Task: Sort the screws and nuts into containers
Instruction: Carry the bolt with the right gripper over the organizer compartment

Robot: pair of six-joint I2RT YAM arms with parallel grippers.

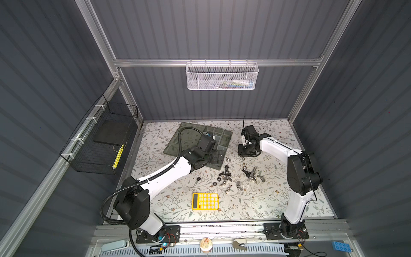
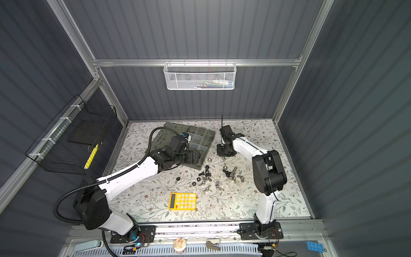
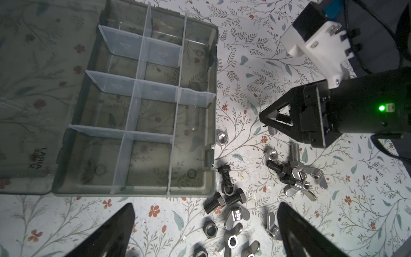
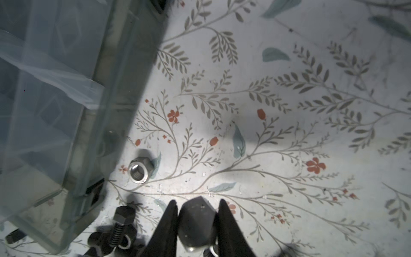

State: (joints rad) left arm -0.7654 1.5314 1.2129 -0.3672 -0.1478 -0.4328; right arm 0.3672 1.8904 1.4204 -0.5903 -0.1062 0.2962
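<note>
The containers are compartments of a grey-green organiser box (image 1: 222,136) (image 2: 201,138) (image 3: 209,178) (image 4: 73,124), lying open and showing nothing inside. Loose screws (image 1: 225,172) (image 3: 226,178) and nuts (image 3: 222,138) (image 4: 140,170), black and silver, lie scattered in front of it with wing nuts (image 3: 300,189). My right gripper (image 1: 243,156) (image 3: 275,121) (image 4: 197,201) hangs just right of the box, shut on a screw's hex head (image 4: 196,222); its silver shank (image 3: 272,130) pokes out below. My left gripper (image 1: 219,155) (image 3: 206,229) is open wide above the pile at the box's near corner.
A yellow calculator (image 1: 205,201) (image 2: 182,201) lies near the front edge. The box's flat lid (image 1: 184,138) lies open to the left. A white mesh basket (image 1: 222,76) hangs on the back wall and a black wire basket (image 1: 100,142) on the left wall.
</note>
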